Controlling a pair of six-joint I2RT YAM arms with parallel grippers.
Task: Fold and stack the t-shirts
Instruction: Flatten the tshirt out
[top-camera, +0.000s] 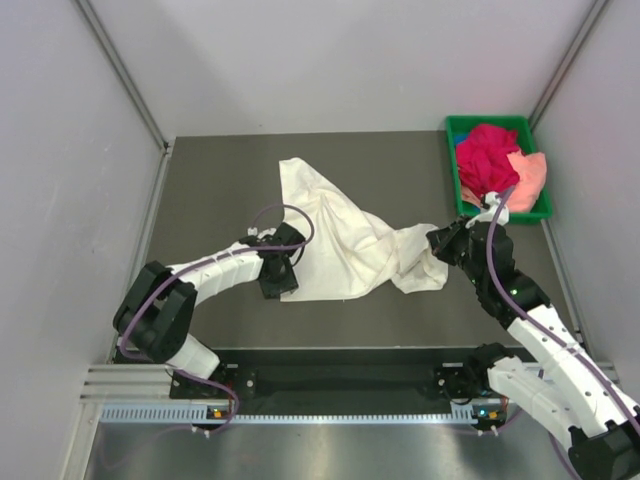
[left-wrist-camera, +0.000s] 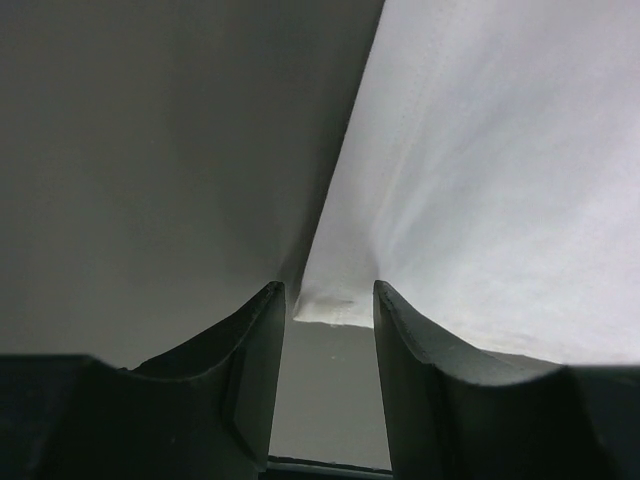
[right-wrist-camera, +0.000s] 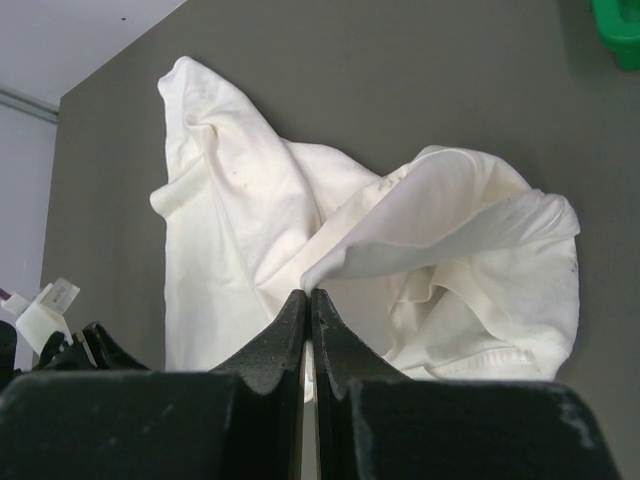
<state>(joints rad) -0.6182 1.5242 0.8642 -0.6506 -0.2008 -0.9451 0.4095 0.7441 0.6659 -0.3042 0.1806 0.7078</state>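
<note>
Soft, matt, creased cloth: cream-white t-shirt (top-camera: 340, 235). Smooth matt dark grey surface: table (top-camera: 215, 185). Glossy green plastic: tray (top-camera: 452, 165).

I'm seeing the left arm (top-camera: 215, 268) and right arm (top-camera: 550, 335) wearing white shells over black joints, purple cables (top-camera: 290, 208) looping along them, fingers (left-wrist-camera: 250, 350) showing matte black.

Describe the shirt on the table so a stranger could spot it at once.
Start at the dark table. Spread crumpled across its middle lies the cream-white shirt, one fold pinched by the right gripper. It is the only shirt outside the green tray, where the magenta shirt and peach shirt sit bunched.
</note>
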